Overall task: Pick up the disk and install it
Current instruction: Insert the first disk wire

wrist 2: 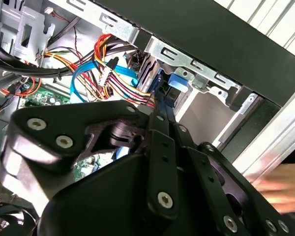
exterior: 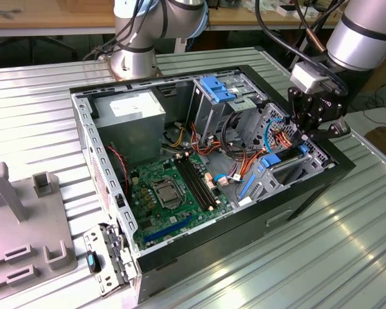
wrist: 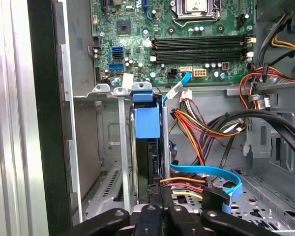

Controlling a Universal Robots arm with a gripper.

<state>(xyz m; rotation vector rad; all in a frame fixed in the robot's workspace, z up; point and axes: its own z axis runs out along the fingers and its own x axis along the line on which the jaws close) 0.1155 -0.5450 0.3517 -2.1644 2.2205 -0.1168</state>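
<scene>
The disk (wrist: 148,123) stands on edge in the drive bay (wrist: 119,147) at the case's (exterior: 309,187) front corner, blue carrier showing. The end effector (exterior: 307,138) sits directly over it, fingers (wrist 2: 160,118) drawn nearly together at its edge; whether they grip is unclear. Blue cable (wrist: 211,174) lies beside.

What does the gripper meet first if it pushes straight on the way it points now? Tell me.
Most likely the disk: in the first wrist view its blue carrier stands in the drive bay directly ahead of the gripper. Depth is unclear.
</scene>
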